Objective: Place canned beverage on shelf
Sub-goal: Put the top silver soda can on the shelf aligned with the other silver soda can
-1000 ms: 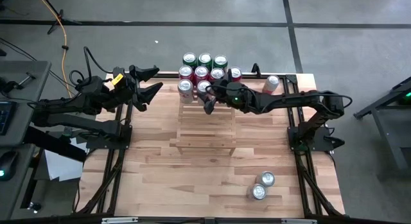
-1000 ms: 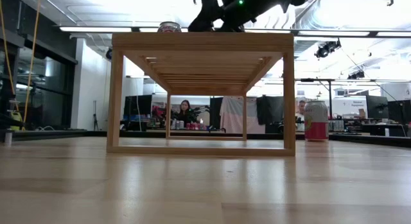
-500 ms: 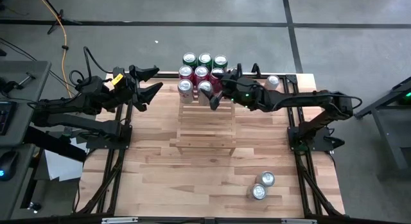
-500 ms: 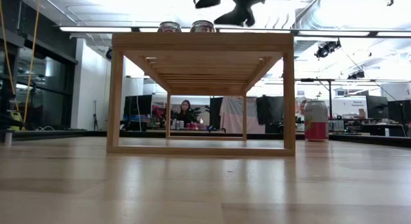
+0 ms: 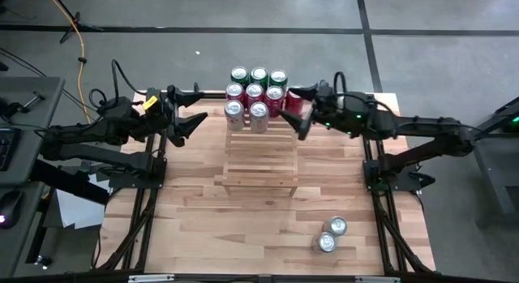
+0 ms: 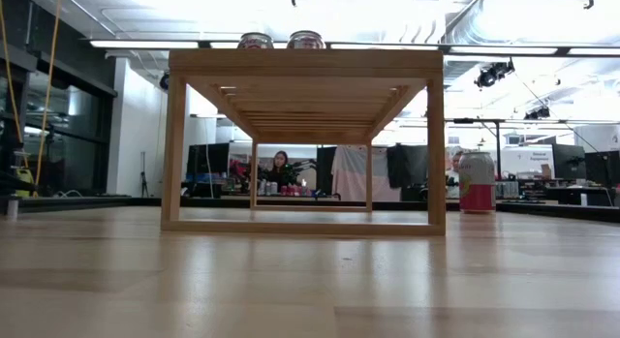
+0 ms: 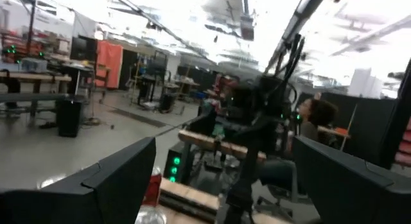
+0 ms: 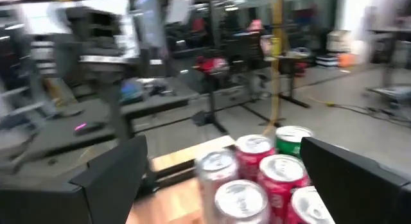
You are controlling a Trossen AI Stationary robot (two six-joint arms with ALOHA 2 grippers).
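Table point(image 5: 195, 210) — shelf point(image 5: 259, 157) w/ 9 cans point(image 5: 258, 92), 3 loose point(image 5: 330, 234).

Twelve cans point(image 5: 258, 93), one shelf point(image 5: 259, 157), two arms point(image 5: 105, 133)

My table point(image 5: 243, 218) is pale wood, its planks smooth with a faint sheen, and the shelf point(image 5: 258, 161) near its far edge is the same light, matt wood in thin slats. The cans point(image 5: 258, 92) at the shelf's far end are glossy metal with bright silver tops, as are the two cans point(image 5: 330, 234) near the table's front right corner. My grippers, left point(image 5: 191, 111) and right point(image 5: 297, 113), look like matt black plastic.
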